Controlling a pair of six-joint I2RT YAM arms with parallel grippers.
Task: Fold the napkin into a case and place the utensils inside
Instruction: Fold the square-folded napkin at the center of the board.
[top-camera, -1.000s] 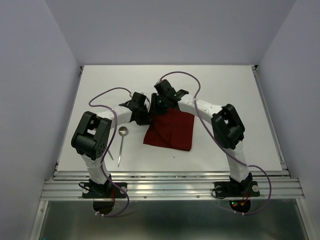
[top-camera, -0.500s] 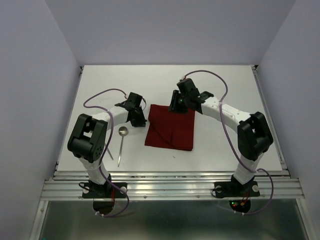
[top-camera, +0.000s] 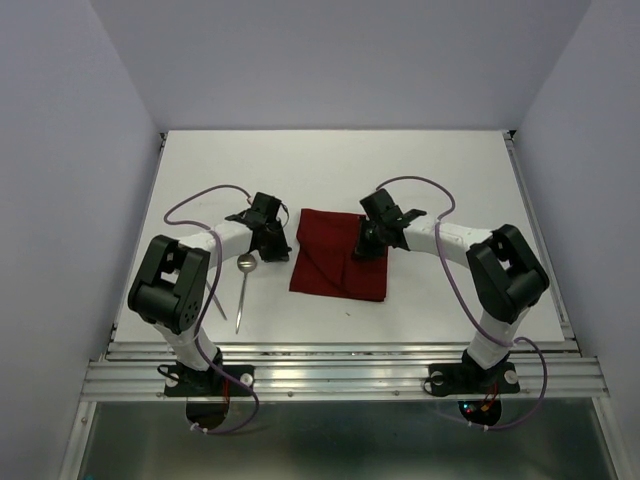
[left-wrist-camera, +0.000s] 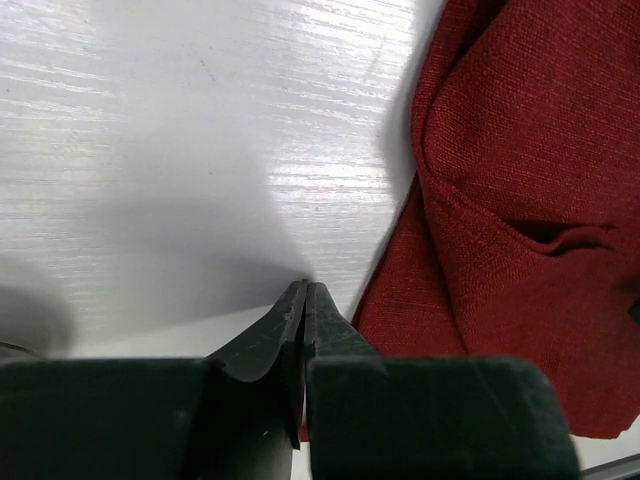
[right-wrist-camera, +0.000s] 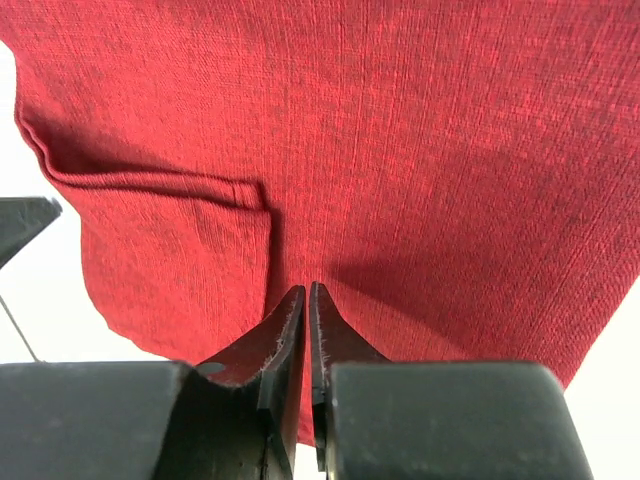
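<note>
On the white table (top-camera: 450, 180), farthest to the left of the left claw (left-wrist-camera: 303, 292), a thin straight piece of silver cutlery (top-camera: 219, 309) lay on the bare top beside that arm, too slight to make out in detail. Closer in, just to that claw's left, sat the round bowl of a slim silver metal spoon (top-camera: 246, 263), its handle running away from the claw toward the near edge of the table. Both utensils rested on the bare table, outside the cloth.

The left claw was clenched. In its wrist view the two black fingers (left-wrist-camera: 330, 335) met tip to tip with nothing between them, low over the white surface. Just to the right of those tips ran the left edge of the dark red soft cloth napkin (top-camera: 335, 265), close beside them but not pinched.

The napkin lay flat between the two claws as a folded, roughly square piece. A loose fold made a shallow, pocket-like crease along the part nearest the left claw.

The right claw (right-wrist-camera: 306, 292) hung over the right half of the napkin. Its fingers were drawn together with only a hairline slit between them, and no cloth could be seen caught there. Red weave filled the wrist view beyond its tips, with the crease ahead and to the left of them, and white table showed past the cloth's edge on the claw's right
</note>
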